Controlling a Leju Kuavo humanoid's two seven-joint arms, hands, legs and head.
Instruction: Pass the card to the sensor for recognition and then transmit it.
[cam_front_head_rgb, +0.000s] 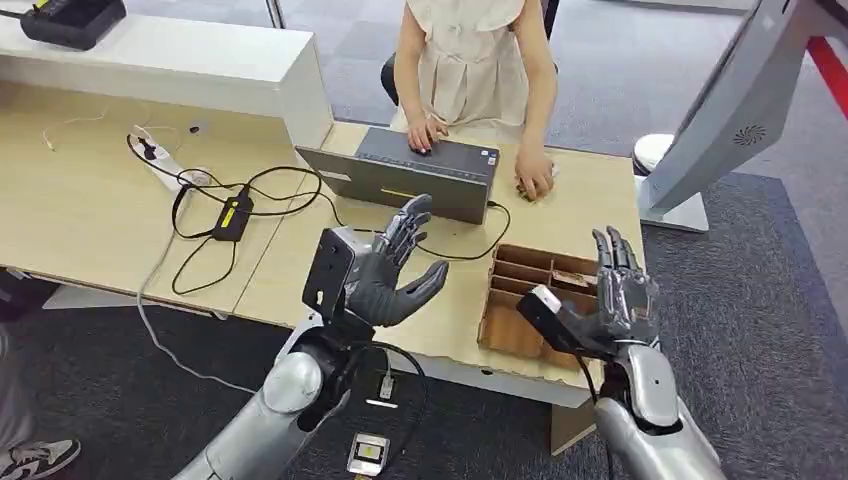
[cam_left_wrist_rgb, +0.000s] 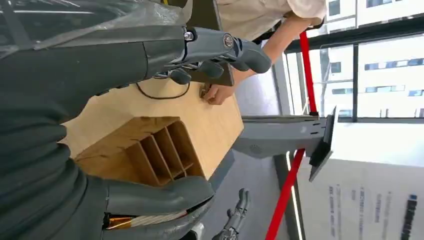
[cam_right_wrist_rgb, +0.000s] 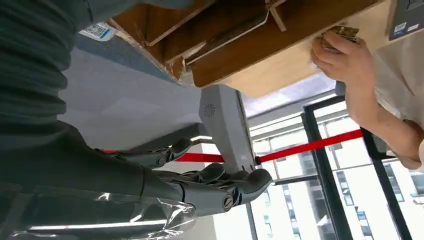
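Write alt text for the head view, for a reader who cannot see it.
Both robot hands, the left hand and the right hand, hover open and empty over a light wooden desk, the right one above a wooden divided box. Across the desk a person rests both hands by a grey laptop; a black cable lies to the left.

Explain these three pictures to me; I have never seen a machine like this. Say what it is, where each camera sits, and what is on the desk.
This is a humanoid robot with two silver arms. The wide picture looks down from its head; the other two come from cameras at its wrists, turned sideways. Its left hand and right hand are raised, fingers apart, holding nothing. On the wooden desk stand a grey laptop and a divided wooden tray. A person sits opposite, one hand on the laptop, the other beside it.
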